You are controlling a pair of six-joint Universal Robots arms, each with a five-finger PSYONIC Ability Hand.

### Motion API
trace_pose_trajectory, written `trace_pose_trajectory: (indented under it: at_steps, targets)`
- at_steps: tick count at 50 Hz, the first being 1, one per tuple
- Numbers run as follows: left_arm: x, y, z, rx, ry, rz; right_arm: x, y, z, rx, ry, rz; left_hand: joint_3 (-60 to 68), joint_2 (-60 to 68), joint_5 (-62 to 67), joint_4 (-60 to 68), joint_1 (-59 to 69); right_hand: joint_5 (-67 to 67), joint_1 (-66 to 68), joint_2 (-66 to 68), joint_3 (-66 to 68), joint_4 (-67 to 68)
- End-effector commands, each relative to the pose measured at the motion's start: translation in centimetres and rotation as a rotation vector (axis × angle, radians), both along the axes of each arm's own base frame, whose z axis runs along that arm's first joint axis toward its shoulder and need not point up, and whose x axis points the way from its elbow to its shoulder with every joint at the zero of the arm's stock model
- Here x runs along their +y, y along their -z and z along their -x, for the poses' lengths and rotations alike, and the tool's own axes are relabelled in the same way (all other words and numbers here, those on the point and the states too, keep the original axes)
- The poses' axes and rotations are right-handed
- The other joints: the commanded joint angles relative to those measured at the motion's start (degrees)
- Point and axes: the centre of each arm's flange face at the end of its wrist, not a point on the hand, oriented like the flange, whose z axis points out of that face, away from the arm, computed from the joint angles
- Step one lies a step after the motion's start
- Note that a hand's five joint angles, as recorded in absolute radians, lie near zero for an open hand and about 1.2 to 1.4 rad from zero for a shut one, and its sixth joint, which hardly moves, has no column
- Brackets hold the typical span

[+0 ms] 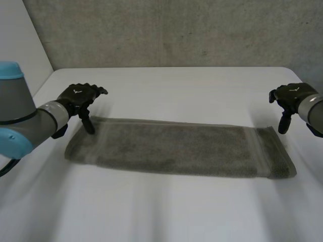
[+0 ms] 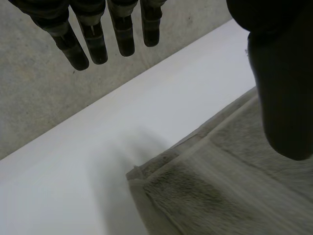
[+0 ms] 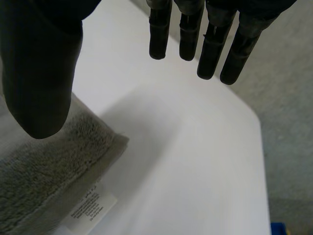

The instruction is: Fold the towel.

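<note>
Lying flat on the white desk [image 1: 176,85], one grey towel [image 1: 176,148] is seen stretched as a long strip across the middle, its long sides running from the left arm's side to the right arm's.

Left hand [image 1: 78,98]: placed at the towel's far left corner. In the left wrist view the fingers [image 2: 95,44] are held straight and seen against the concrete wall beyond the far edge, and the thumb [image 2: 283,98] is held over the cloth, so the edge lies in the gap between them. Nothing is gripped. Whether the thumb tip touches the cloth cannot be told.

Right hand [image 1: 290,96]: placed likewise at the far right corner. In the right wrist view the fingers are spread straight over bare desk and the thumb is over the cloth. Nothing is held. A white label [image 3: 90,208] is seen sewn at this end of the towel.

Judgement: the hands are set apart at the two far corners, each spread wide across the edge, so that both corners can be pinched together and the strip kept level when lifted. The fold in hand is judged not yet begun, since the towel lies undisturbed and no corner is raised.

Count:
- one towel
- one label
- one desk
- two hands, both unclenched and empty
</note>
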Motion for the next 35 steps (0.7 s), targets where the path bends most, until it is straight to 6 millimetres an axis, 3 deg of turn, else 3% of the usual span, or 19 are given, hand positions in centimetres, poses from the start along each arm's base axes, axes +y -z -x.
trace_pose_trajectory:
  at_steps: [1,5,10,13,18,23,30,31,32,33,34,35]
  targets:
    - [4.3,-1.1,-0.8,0.008,-0.002,-0.015,5.1,-0.9,0.4,-0.010,-0.041,0.039,-3.3,-4.0,-12.0,-3.9,-4.3,1.6,-1.2,-1.5,-1.4,-0.4]
    - [6.6,-0.8,-1.2,0.019,0.000,0.039,6.5,0.2,0.4,-0.014,-0.053,0.032,-2.7,-3.3,-11.3,-3.3,-3.6,4.3,1.5,1.2,1.3,2.2]
    - [7.9,0.3,-1.4,0.031,-0.002,0.109,7.6,2.5,0.7,-0.007,-0.055,-0.023,-2.7,-3.3,-11.3,-3.3,-3.6,5.7,2.9,2.6,2.6,3.6]
    - [8.3,1.1,-1.5,0.035,-0.003,0.133,7.8,5.0,1.6,-0.003,-0.060,-0.091,-2.7,-3.3,-11.3,-3.3,-3.6,6.9,4.0,3.8,3.8,4.8]
    - [8.5,1.6,-1.5,0.034,-0.003,0.129,7.3,7.3,2.3,0.021,-0.058,-0.146,-2.7,-3.3,-11.3,-3.3,-3.6,11.7,8.9,8.6,8.7,9.6]
    - [8.5,1.8,-1.6,0.034,-0.003,0.124,7.0,8.2,2.3,0.048,-0.074,-0.134,-3.2,-3.8,-11.8,-3.8,-4.1,20.5,17.7,17.4,17.4,18.4]
    - [8.6,2.2,-1.5,0.032,0.000,0.111,6.9,9.4,2.5,0.072,-0.073,-0.153,-3.5,-4.1,-12.2,-4.1,-4.4,22.5,19.7,19.4,19.4,20.4]
    - [8.6,2.2,-1.5,0.032,0.000,0.111,6.9,9.5,2.6,0.074,-0.071,-0.153,-3.5,-4.1,-12.2,-4.1,-4.4,30.7,27.9,27.6,27.6,28.6]
    - [8.6,2.2,-1.5,0.032,-0.002,0.111,6.7,9.4,2.7,0.072,-0.065,-0.146,-3.5,-4.1,-12.2,-4.1,-4.4,47.9,45.1,44.8,44.8,45.8]
    - [8.6,2.2,-1.5,0.032,0.000,0.111,6.7,9.4,2.7,0.072,-0.065,-0.146,-3.5,-4.1,-12.2,-4.1,-4.4,48.1,45.3,45.0,45.0,46.0]
    - [8.6,2.2,-1.5,0.032,0.000,0.111,6.4,9.3,3.0,0.070,-0.051,-0.143,-3.5,-4.1,-12.2,-4.1,-4.4,62.7,59.9,59.6,59.6,60.6]
    - [8.6,2.2,-1.5,0.032,0.000,0.112,6.4,9.3,3.0,0.070,-0.051,-0.143,-3.5,-4.1,-12.2,-4.1,-4.4,62.8,60.0,59.7,59.7,60.7]
